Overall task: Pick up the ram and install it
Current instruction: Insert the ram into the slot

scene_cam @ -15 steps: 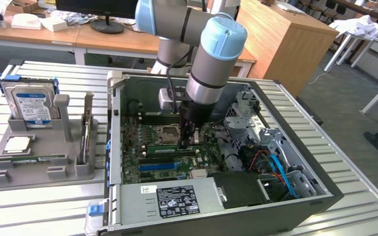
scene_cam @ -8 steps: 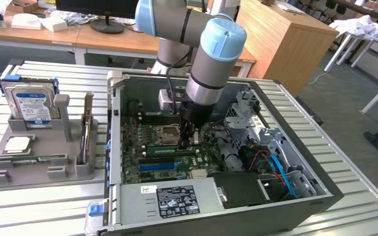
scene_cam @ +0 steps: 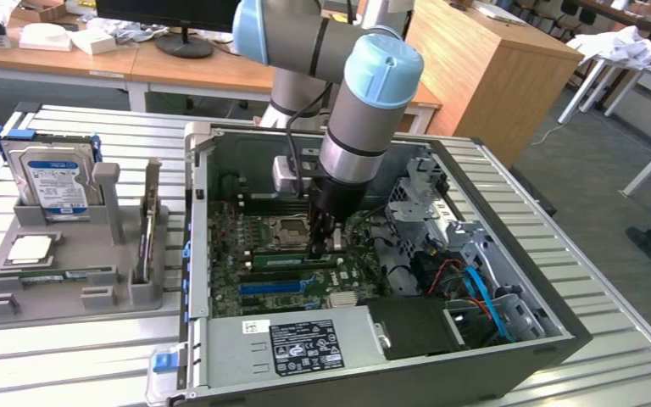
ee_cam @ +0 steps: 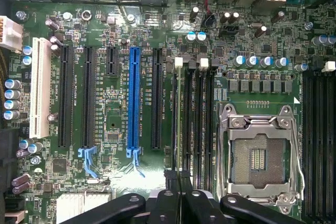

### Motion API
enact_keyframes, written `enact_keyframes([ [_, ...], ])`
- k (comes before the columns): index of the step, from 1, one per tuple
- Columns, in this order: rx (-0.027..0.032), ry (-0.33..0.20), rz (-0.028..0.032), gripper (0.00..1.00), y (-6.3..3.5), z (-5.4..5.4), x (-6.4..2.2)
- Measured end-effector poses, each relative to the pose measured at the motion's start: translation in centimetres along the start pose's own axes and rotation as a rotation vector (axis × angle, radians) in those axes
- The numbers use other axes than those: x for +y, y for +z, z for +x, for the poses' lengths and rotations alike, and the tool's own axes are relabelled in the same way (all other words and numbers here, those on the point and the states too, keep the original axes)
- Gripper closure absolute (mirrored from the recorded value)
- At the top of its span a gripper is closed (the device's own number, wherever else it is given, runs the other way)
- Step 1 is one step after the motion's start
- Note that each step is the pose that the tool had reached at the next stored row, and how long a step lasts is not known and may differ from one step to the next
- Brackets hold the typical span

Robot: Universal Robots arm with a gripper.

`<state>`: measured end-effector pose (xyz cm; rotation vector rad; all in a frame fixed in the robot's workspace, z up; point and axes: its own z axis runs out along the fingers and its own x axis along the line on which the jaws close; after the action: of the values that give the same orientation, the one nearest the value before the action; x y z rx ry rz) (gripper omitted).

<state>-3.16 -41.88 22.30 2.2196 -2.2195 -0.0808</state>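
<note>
green ram (ee_cam: pixel 179 129) gripped edge-on by the pincer (ee_cam: pixel 178 176)

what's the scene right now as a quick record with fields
arm: reaching down into the open computer case
jaws: shut on the ram
ram position: edge-on along a memory slot beside the empty processor socket
tray: on the exterior view's left, holds a hard drive

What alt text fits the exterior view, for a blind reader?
A robot arm reaches down into an open computer case, its shut pincer low over the green motherboard. On the exterior view's left, a grey tray holds a hard drive.
</note>
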Motion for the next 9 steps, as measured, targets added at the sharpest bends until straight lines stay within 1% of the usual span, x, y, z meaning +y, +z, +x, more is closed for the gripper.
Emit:
enact_keyframes([
  [7,-0.0005,0.0,0.0002,0.88,0.02,-0.01,0.0],
  [8,-0.0005,0.0,0.0002,0.82,0.02,-0.01,0.0],
  [9,-0.0004,0.0,0.0002,0.82,0.02,-0.01,0.0],
])
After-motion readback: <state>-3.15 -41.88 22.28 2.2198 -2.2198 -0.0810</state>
